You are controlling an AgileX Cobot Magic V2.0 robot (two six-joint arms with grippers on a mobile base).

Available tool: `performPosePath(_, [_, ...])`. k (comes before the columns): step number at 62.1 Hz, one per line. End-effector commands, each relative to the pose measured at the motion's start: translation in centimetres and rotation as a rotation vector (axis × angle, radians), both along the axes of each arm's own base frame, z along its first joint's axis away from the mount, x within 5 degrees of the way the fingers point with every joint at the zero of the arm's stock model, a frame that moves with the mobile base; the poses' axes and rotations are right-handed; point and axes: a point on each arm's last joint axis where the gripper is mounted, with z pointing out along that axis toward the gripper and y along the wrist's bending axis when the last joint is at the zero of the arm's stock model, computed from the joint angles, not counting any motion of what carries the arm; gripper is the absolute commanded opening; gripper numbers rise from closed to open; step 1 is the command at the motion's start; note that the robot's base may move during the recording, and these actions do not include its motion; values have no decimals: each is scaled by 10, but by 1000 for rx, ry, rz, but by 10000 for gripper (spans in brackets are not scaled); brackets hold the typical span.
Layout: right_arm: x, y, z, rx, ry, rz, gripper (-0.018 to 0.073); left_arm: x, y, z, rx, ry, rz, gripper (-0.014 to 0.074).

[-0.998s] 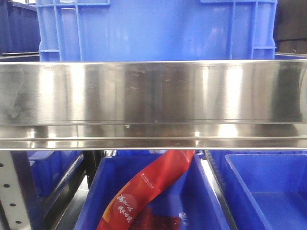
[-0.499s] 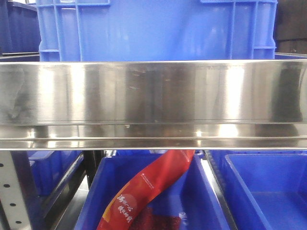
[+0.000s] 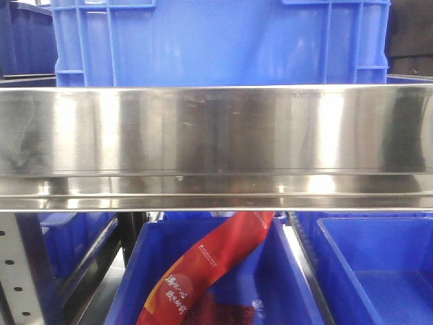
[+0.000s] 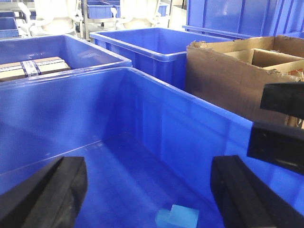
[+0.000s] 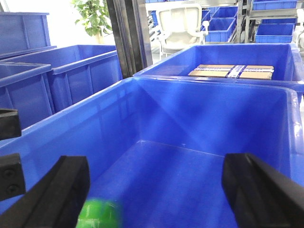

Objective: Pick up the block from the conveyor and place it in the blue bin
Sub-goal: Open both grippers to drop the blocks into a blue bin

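Observation:
In the left wrist view my left gripper [image 4: 149,192] hangs open over a blue bin [image 4: 156,85], its black fingers [image 4: 52,194] wide apart. A pale blue block [image 4: 179,217] lies on the bin floor below, free of the fingers. In the right wrist view my right gripper [image 5: 159,190] is also open above a blue bin [image 5: 209,85]. A blurred green block [image 5: 99,214] sits low beside its left finger [image 5: 61,190], not held. The conveyor belt is out of view.
A torn cardboard box [image 4: 232,71] stands right of the left bin, and more blue bins [image 4: 142,40] lie behind, one holding a taped carton [image 5: 232,71]. The front view shows a steel rail [image 3: 216,145], a blue crate [image 3: 216,40] and a red packet [image 3: 203,271].

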Motion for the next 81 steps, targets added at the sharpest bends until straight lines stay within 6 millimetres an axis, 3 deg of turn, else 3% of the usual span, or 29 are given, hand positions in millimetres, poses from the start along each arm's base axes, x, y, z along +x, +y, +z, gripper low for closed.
performPosePath(1, [-1,-3,7,4,-32,-6,453,-1,-1,6,-18,-24,0,401])
performPosePath(7, [-7,-6,13,14,-50,-6,348,1,1,6,-18,-24,9,258])
performPosePath(19, [-14,-11,23,27,-76,-9,-45,5,12,6,-14,-18,38,-111])
performPosePath(23, [-16,-14,26,33,-88,-17,-164,8,16,8,-22,-31,56,-111])
performPosePath(30, [-21,-27,34,42,-108,-49,-159,5,32,17,-40,-31,88,-111])
performPosePath(40, [-32,-56,41,25,-84,-128,-160,-14,61,34,-48,25,108,-111])
performPosePath(52, [-55,-82,29,26,-94,-200,-160,-42,84,32,-37,43,135,-111])
performPosePath(65, [-97,-99,-5,11,-74,-228,-160,-87,109,3,-83,-37,208,-111])
performPosePath(81, [-157,-116,-60,-10,-108,-229,-160,-154,140,-59,-126,-129,278,-111])
